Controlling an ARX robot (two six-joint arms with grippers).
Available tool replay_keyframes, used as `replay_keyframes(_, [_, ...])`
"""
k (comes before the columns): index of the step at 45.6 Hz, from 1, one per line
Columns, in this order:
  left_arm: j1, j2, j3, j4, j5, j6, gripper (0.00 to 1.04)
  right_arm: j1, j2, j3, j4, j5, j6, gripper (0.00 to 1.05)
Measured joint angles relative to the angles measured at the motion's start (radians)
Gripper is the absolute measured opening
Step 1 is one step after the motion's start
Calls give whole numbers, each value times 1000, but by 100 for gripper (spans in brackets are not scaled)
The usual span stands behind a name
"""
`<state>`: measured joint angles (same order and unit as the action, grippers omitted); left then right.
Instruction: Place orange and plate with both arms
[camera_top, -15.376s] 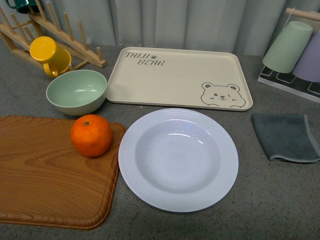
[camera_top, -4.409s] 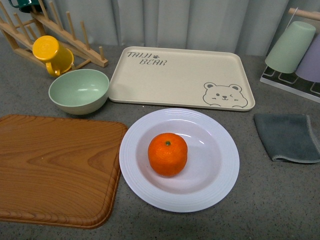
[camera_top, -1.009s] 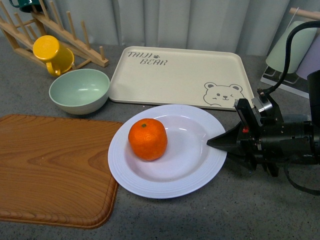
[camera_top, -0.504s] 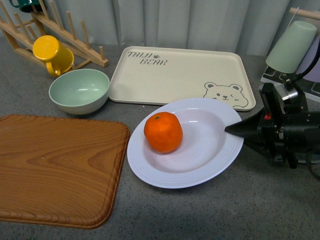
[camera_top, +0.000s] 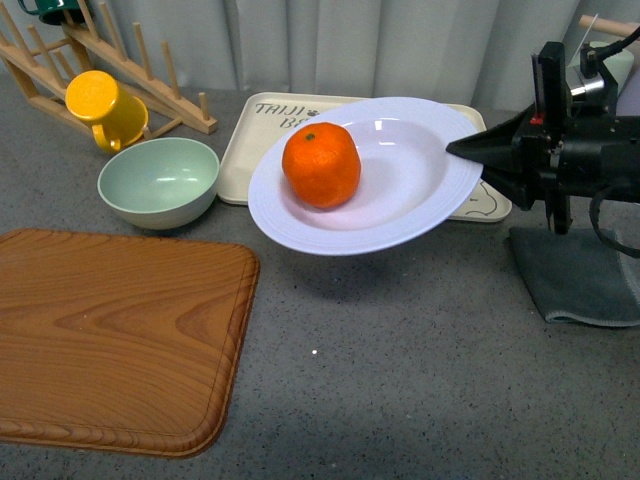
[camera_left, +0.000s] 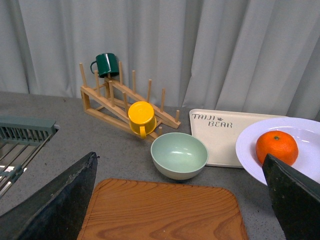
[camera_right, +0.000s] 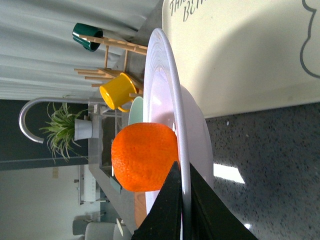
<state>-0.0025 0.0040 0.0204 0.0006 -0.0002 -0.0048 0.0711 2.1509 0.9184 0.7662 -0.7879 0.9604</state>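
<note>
The white ridged plate (camera_top: 405, 195) is held in the air, tilted a little, above the near edge of the bear tray. The orange (camera_top: 321, 165) sits in its left half. My right gripper (camera_top: 468, 150) is shut on the plate's right rim. In the right wrist view the rim (camera_right: 170, 90) runs edge-on between the shut jaws of the right gripper (camera_right: 182, 200), with the orange (camera_right: 142, 157) beside them. My left gripper (camera_left: 179, 156) is open and empty, above the wooden board, out of the front view. The plate (camera_left: 250, 155) and the orange (camera_left: 276, 147) show beside its right finger.
A cream bear tray (camera_top: 245, 165) lies under the plate. A pale green bowl (camera_top: 158, 182), a yellow mug (camera_top: 100, 108) and a wooden rack (camera_top: 130, 70) stand at back left. A wooden board (camera_top: 110, 340) lies at front left. A grey cloth (camera_top: 575, 275) lies at right.
The right gripper has lifted the plate with the orange off the table and carried it up and back, over the bear tray's near edge.
</note>
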Motion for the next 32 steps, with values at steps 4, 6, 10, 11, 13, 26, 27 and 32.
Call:
replay_keyframes(4, [0, 0, 0, 0, 0, 0, 98, 8, 49, 68, 2, 11, 31, 1])
replay_keyframes(6, [0, 0, 0, 0, 0, 0, 98, 14, 83, 109, 8, 21, 50, 1])
replay_keyframes(10, [0, 0, 0, 0, 0, 0, 98, 25, 156, 207, 17, 39, 94, 1])
replay_keyframes(11, [0, 0, 0, 0, 0, 0, 98, 29, 180, 240, 14, 45, 103, 1])
replay_keyframes(13, [0, 0, 0, 0, 0, 0, 98, 32, 209, 286, 3, 49, 113, 1])
replay_keyframes(26, [0, 0, 0, 0, 0, 0, 98, 52, 381, 570, -134, 63, 128, 1])
replay_keyframes(27, [0, 0, 0, 0, 0, 0, 98, 53, 397, 597, -146, 64, 129, 1])
replay_keyframes(32, [0, 0, 0, 0, 0, 0, 98, 57, 493, 784, -251, 69, 117, 1])
